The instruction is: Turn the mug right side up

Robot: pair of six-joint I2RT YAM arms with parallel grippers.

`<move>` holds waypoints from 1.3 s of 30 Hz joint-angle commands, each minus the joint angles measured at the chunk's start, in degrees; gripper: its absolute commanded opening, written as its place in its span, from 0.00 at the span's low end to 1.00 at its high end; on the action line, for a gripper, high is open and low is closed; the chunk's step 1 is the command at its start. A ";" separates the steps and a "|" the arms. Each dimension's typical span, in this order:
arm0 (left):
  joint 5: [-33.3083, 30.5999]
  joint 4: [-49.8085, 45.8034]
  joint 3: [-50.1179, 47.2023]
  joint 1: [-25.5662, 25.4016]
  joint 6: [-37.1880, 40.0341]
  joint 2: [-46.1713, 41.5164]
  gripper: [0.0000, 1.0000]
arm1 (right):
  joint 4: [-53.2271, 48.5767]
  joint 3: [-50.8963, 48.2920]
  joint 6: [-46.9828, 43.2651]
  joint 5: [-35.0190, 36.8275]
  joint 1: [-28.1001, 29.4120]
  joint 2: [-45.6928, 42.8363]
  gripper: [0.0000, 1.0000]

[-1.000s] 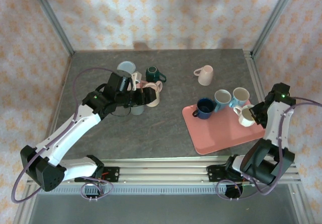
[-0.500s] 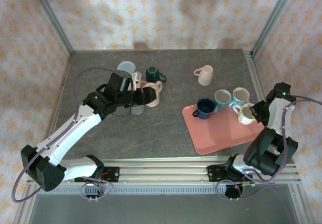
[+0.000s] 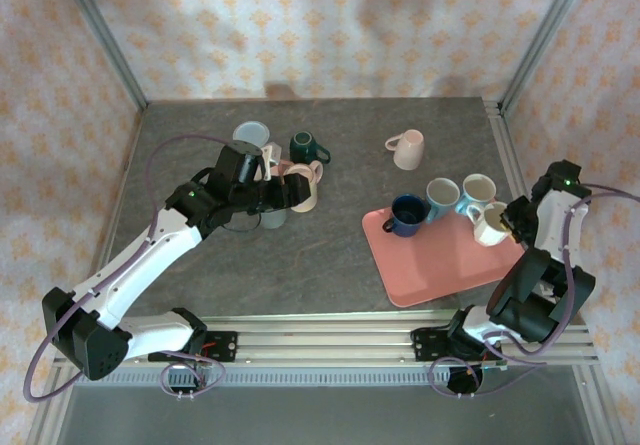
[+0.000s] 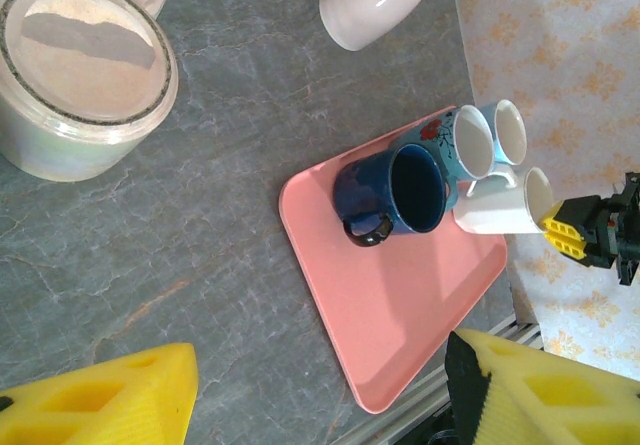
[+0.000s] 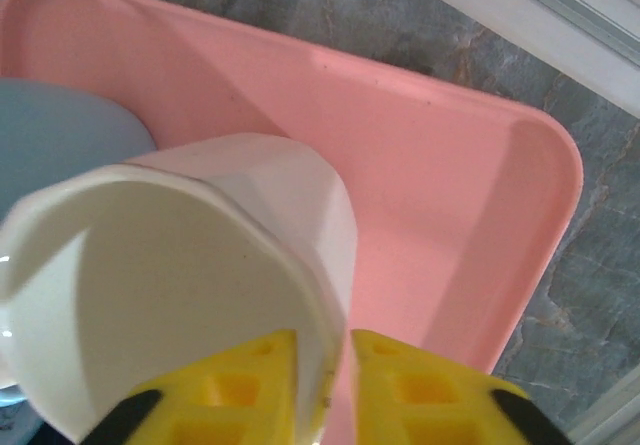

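Note:
My right gripper [image 5: 322,350] is shut on the rim of a white mug [image 5: 200,265], one finger inside and one outside. The mug hangs tilted, mouth toward the camera, over the right side of the pink tray [image 5: 450,195]. From above, the white mug [image 3: 490,227] sits at the tray's [image 3: 450,270] right edge beside my right gripper [image 3: 510,221]. My left gripper [image 3: 278,197] is open among the mugs at the left; its fingers [image 4: 110,395] hold nothing. A pale mug [image 4: 85,65] stands upside down just ahead of it.
On the tray stand a dark blue mug [image 3: 405,215] and two light blue mugs [image 3: 441,197]. A pale pink mug [image 3: 408,149] stands upside down behind the tray. A dark green mug [image 3: 305,147], a light blue mug [image 3: 250,135] and a pink mug [image 3: 305,190] cluster near my left gripper.
My right wrist has shifted slightly back and to the right, carrying the white mug a little toward the tray's far right. The left arm has not moved.

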 commanded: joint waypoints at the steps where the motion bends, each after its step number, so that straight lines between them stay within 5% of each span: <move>1: -1.45 1.29 -0.43 -0.52 0.77 -0.07 0.67 | 0.14 2.26 -0.07 0.77 -0.41 -1.67 0.30; 12: -2.57 0.37 0.80 -0.55 3.74 -0.33 0.68 | 0.43 3.01 1.99 -2.24 0.56 -11.42 0.43; 19: -5.32 3.72 1.79 -2.36 14.12 1.79 0.69 | 3.16 6.97 9.54 -2.36 17.25 -13.78 0.44; 27: -7.80 2.90 6.41 -4.84 22.13 6.28 0.69 | 4.87 22.86 22.36 7.40 43.39 5.95 0.43; 36: -8.90 2.05 4.83 -4.68 22.95 4.86 0.69 | -5.11 47.10 26.54 22.10 47.30 31.28 0.56; 39: -9.02 2.45 3.67 -4.59 23.03 4.01 0.70 | -4.83 51.69 22.55 18.31 45.54 36.92 0.60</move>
